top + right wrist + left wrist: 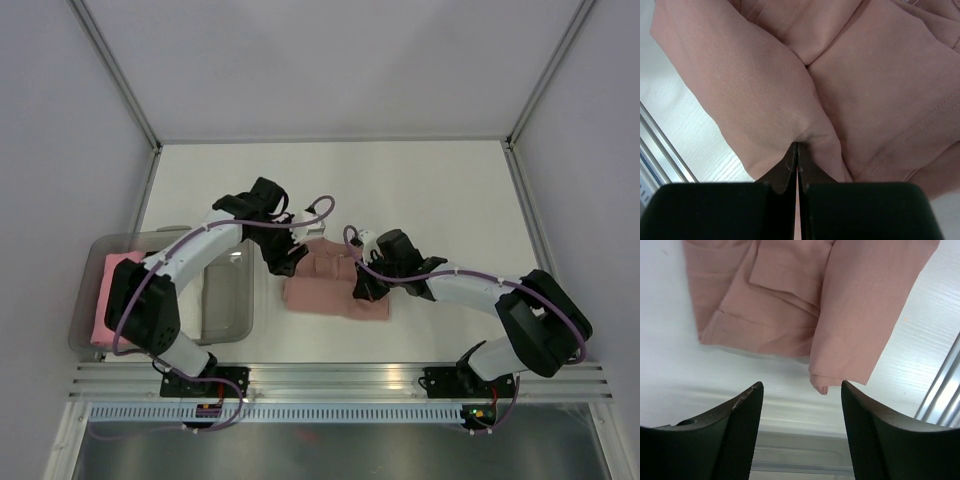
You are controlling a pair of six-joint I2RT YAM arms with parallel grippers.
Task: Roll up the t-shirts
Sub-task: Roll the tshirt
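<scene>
Here, right gripper [797, 148] pinches t-shirt [880, 100]; left gripper [801, 387] gapes.

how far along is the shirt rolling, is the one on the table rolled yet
Done: a bright pink bundle lies in the clear bin, and the salmon t-shirt lies folded on the table. In hand: the right gripper is shut on a fold of it; the left gripper is open, holding nothing. Left: the rest of the roll, already begun.

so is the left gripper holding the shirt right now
No, the left gripper stands open with nothing between its fingers; the t-shirt lies beyond their tips.
</scene>
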